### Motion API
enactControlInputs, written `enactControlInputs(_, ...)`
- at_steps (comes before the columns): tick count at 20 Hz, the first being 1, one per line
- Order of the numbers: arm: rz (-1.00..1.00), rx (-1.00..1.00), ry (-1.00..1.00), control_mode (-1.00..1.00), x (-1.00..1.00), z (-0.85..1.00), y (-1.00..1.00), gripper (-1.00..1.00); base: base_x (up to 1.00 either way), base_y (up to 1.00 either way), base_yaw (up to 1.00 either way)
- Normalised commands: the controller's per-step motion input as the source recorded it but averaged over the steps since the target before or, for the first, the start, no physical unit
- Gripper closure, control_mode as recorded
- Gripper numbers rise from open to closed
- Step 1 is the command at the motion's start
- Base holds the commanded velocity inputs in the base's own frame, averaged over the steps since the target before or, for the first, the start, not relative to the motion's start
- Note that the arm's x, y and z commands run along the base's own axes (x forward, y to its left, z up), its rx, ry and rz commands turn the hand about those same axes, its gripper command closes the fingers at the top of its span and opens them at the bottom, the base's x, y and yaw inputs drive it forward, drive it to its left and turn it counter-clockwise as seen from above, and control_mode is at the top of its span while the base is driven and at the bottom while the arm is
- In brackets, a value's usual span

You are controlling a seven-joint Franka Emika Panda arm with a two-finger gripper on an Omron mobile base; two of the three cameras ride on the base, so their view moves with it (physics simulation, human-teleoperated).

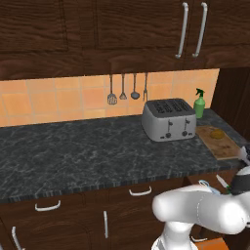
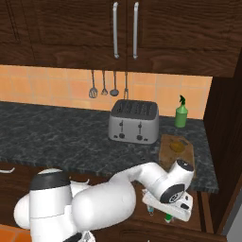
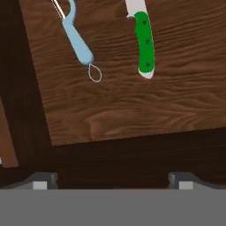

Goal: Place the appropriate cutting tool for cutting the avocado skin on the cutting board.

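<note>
The white arm reaches low and to the right, below the counter's edge, its hand pointed down into an open wooden drawer. The gripper hovers over the drawer's near edge, its two finger tips set wide apart with nothing between them, so the jaws stand released.

In the hand view one knife lies on the drawer floor, its green handle fully seen while the silvery blade is cut off by the frame edge. Just beside it, apart, lies one light-blue-handled utensil with a wire loop at its end; its working end is also cut off, so its kind is hard to tell.

On the black speckled counter stands one silver toaster. Right of it lies one cutting board, with one avocado resting on its far part. One green spray bottle stands behind the board near the wall. Four dark utensils hang on the tiled wall above the toaster, too small to tell apart surely. In the left base view the hand is mostly cut off at the right edge
</note>
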Motion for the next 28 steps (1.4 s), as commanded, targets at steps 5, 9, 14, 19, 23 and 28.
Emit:
enactControlInputs(5, 0.24, 0.00, 0.18, -1.00, 0.01, -0.61, -0.04, -1.00, 0.00, 0.00, 0.00)
enactControlInputs(9, 0.23, 0.00, 0.15, -1.00, -0.62, -0.14, 0.00, -1.00, 0.00, 0.00, 0.00)
enactControlInputs(14, 0.20, 0.00, 0.13, -1.00, -1.00, 0.00, 0.05, -1.00, 0.00, 0.00, 0.00)
enactControlInputs(19, 0.17, 0.00, 0.19, -1.00, -1.00, 0.00, 0.07, -1.00, 0.00, 0.00, 0.00)
enactControlInputs(23, 0.15, 0.03, 0.06, -1.00, -0.39, 0.15, -0.11, -1.00, 0.00, 0.00, 0.00)
enactControlInputs(28, 0.01, 0.10, -0.14, -1.00, 0.77, 0.31, -0.09, -1.00, 0.00, 0.00, 0.00)
